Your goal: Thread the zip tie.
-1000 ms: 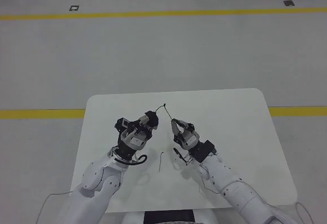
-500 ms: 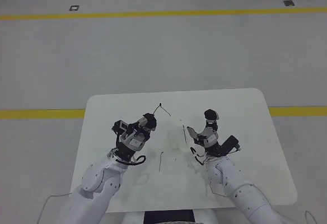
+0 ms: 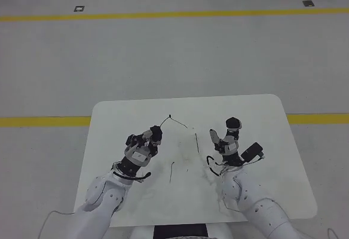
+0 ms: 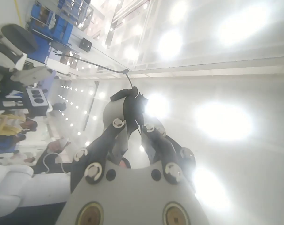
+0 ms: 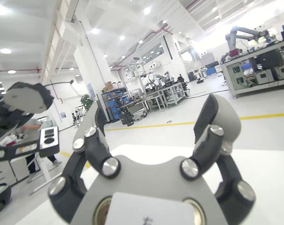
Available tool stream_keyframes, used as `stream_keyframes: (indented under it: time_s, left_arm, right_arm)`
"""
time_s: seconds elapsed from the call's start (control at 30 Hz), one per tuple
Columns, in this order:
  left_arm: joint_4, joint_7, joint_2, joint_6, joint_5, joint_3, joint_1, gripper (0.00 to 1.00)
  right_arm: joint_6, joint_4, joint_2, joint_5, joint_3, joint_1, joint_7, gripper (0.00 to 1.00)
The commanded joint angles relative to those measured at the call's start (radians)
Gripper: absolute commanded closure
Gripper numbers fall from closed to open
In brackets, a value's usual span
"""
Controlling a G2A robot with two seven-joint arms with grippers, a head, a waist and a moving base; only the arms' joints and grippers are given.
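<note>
A thin black zip tie (image 3: 170,116) is pinched in my left gripper (image 3: 155,135), which is shut on it above the table's left middle. In the left wrist view the zip tie (image 4: 129,80) rises from the closed fingertips (image 4: 130,94) to its small head, then its tail bends away sideways. My right gripper (image 3: 224,132) stands open to the right of it, apart from the tie, fingers pointing up. The right wrist view shows the right gripper (image 5: 155,115) with nothing between its ribbed pads (image 5: 203,115), and the left gripper (image 5: 24,101) off to one side.
Two spare black zip ties lie flat on the white table (image 3: 264,119): one (image 3: 196,142) between the grippers, another (image 3: 171,172) nearer the front. The table's edges are well away from both grippers.
My right gripper has drawn away to the right from the zip tie's tail and now stands open. The left gripper has dropped slightly, still holding the tie.
</note>
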Motion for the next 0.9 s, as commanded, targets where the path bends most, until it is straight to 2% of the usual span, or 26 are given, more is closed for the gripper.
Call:
stream_keyframes:
  time_s: [0.0,0.13,0.2,0.37,0.87]
  left_arm:
    - [0.014,-0.033,-0.001,0.012,-0.041,0.001,-0.003,1.00]
    - [0.027,-0.083,-0.004,0.030,-0.105,0.008,-0.009,1.00]
    - [0.034,-0.082,-0.005,0.024,-0.110,0.007,-0.009,1.00]
    - [0.014,-0.094,-0.012,0.010,-0.168,0.025,0.008,1.00]
    - [0.013,-0.094,-0.012,0.007,-0.168,0.025,0.010,1.00]
  right_arm:
    - [0.000,-0.018,0.019,0.067,-0.011,0.003,0.017,0.00]
    - [0.000,-0.036,0.057,0.142,-0.038,0.013,0.032,0.00]
    - [0.000,-0.030,0.078,0.162,-0.049,0.021,0.018,0.00]
    - [0.000,-0.063,0.127,0.295,-0.083,0.035,0.010,0.00]
    - [0.000,-0.063,0.127,0.295,-0.083,0.035,0.010,0.00]
